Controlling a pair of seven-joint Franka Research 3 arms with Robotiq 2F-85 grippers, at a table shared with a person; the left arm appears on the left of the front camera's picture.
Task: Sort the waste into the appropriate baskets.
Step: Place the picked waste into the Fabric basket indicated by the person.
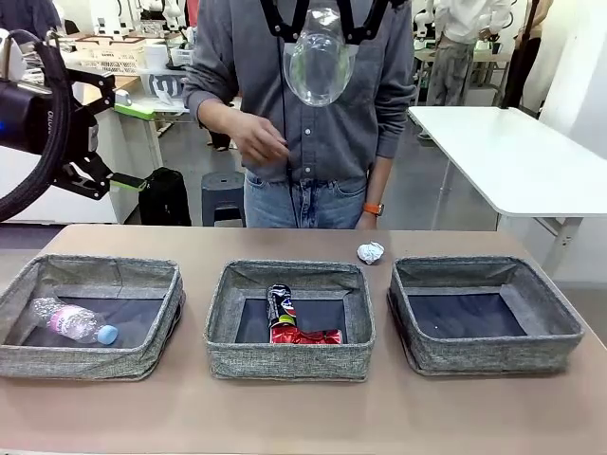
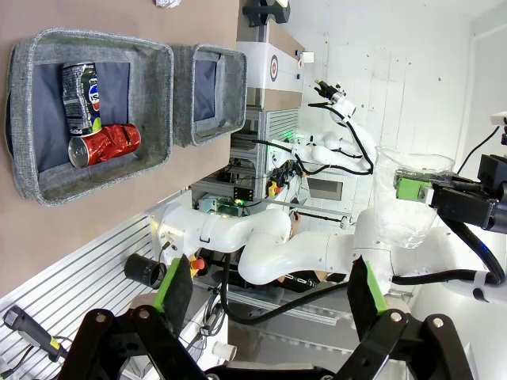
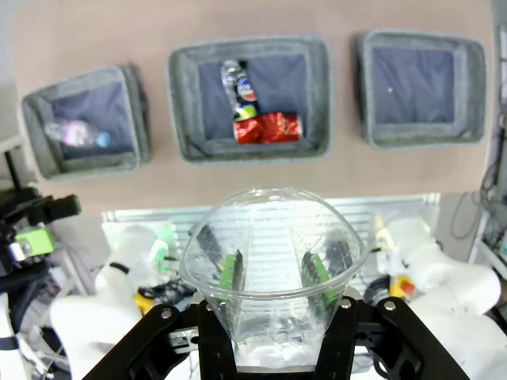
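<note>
We hold a clear plastic cup high above the table, the right gripper point(image 1: 321, 19) clamped on it. We judge it should next go to the left basket point(image 1: 85, 360), beside the bottle point(image 1: 71, 322), and be released there. The foil ball point(image 1: 370, 252) lies unsorted on the table. The left gripper point(image 2: 271, 281) stands wide and empty.

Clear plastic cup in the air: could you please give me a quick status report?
Left end effector open. Right end effector shut on clear plastic cup, held high. Foil ball loose on table.
</note>
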